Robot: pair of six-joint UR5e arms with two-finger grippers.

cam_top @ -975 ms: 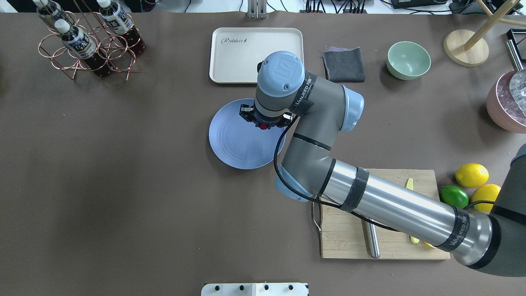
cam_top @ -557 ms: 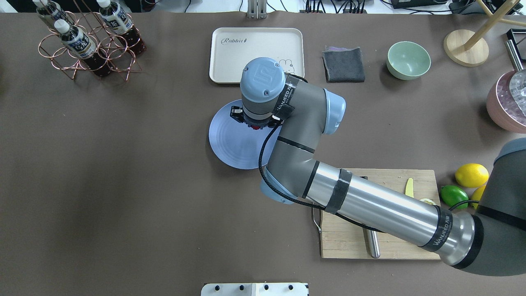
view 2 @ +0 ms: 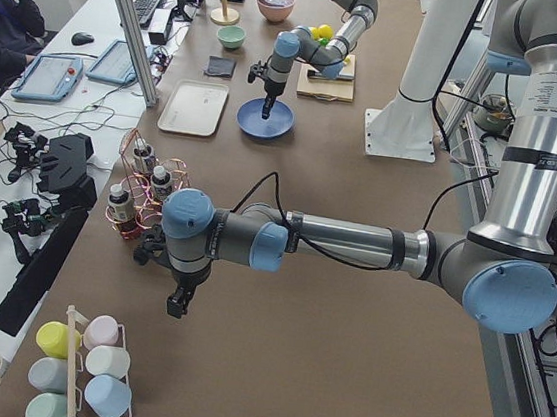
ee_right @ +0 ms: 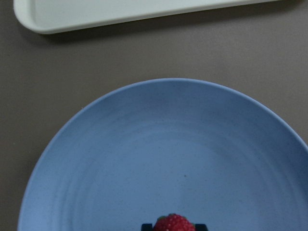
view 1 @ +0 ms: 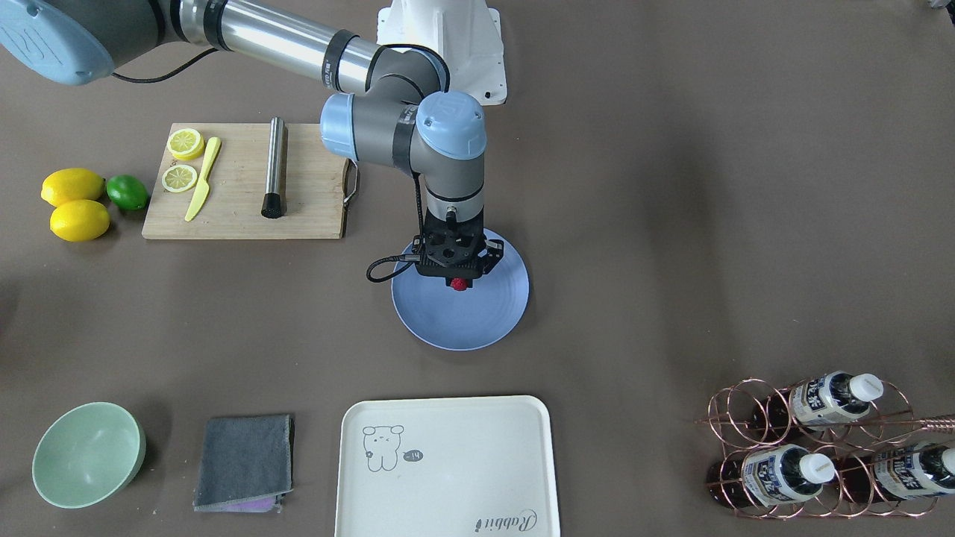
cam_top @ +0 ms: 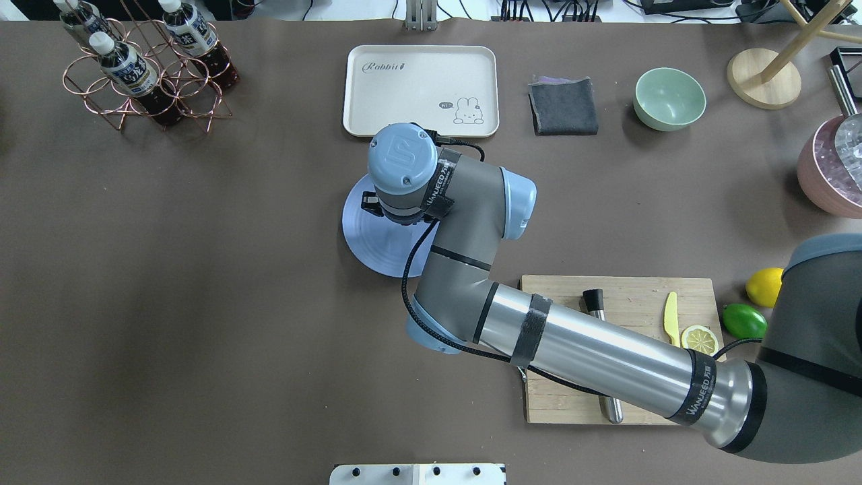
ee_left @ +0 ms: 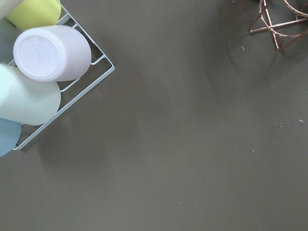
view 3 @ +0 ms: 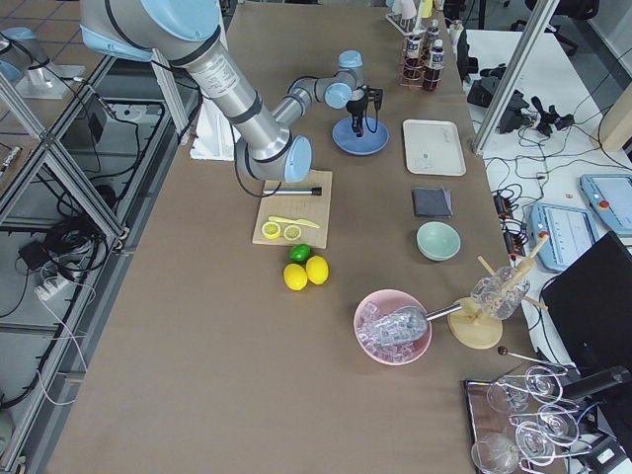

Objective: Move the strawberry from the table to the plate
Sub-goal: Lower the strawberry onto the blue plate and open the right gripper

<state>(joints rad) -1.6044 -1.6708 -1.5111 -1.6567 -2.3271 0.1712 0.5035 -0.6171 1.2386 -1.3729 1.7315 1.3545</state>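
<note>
Exterior front-facing view: the right hand (view 1: 458,277) points straight down over the plate (view 1: 462,322), its two dark fingers clamped on the strawberry (view 1: 460,284). The berry is small, red and bumpy, and it sits low over the half of the plate nearer the robot; whether it touches the plate cannot be told. The plate is round, shallow and matte periwinkle blue with faint concentric rings, and it lies flat on the matte brown-grey surface (view 1: 671,224).

In the right wrist-mounted view, the strawberry (ee_right: 174,223) peeks up at the bottom edge between black finger pads, with the plate (ee_right: 173,144) spread beyond it and a cream tray (ee_right: 144,14) past the rim.

That smooth rectangular tray (view 1: 448,462) carries a small rabbit drawing. Beside it lie a folded grey cloth (view 1: 245,462) and a mint-green bowl (view 1: 88,455). A wooden cutting board (view 1: 239,201) holds lemon slices, a yellow knife and a metal cylinder. A copper wire rack (view 1: 813,447) holds bottles.

In the overhead exterior view, the right arm's wrist covers the berry and part of the plate (cam_top: 367,236).

The left hand (view 2: 179,303) hangs over bare surface near the bottle rack; whether its fingers are apart or together cannot be told.
</note>
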